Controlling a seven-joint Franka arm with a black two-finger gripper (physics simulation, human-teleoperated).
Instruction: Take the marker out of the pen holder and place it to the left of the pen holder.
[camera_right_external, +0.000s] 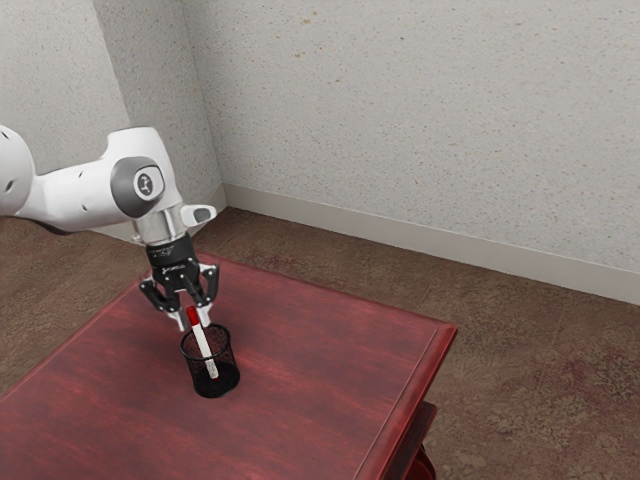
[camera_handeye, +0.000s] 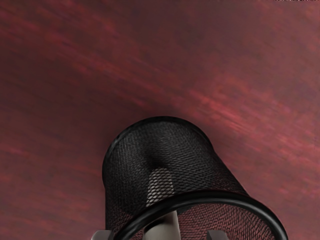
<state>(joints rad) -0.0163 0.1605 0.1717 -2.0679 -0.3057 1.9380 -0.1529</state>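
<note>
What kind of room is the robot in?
Maybe a plain room in a house or office: speckled walls with a pale baseboard, patterned carpet and a red wooden table.

Nothing you can actually read here, tbh. You've got some tiny white lettering on the black collar (camera_right_external: 169, 253) at the end of your arm (camera_right_external: 75, 195), but it's too small to make out. Same deal with the dark mark on the arm's round badge (camera_right_external: 146, 183), can't tell what it says, sorry.
</note>
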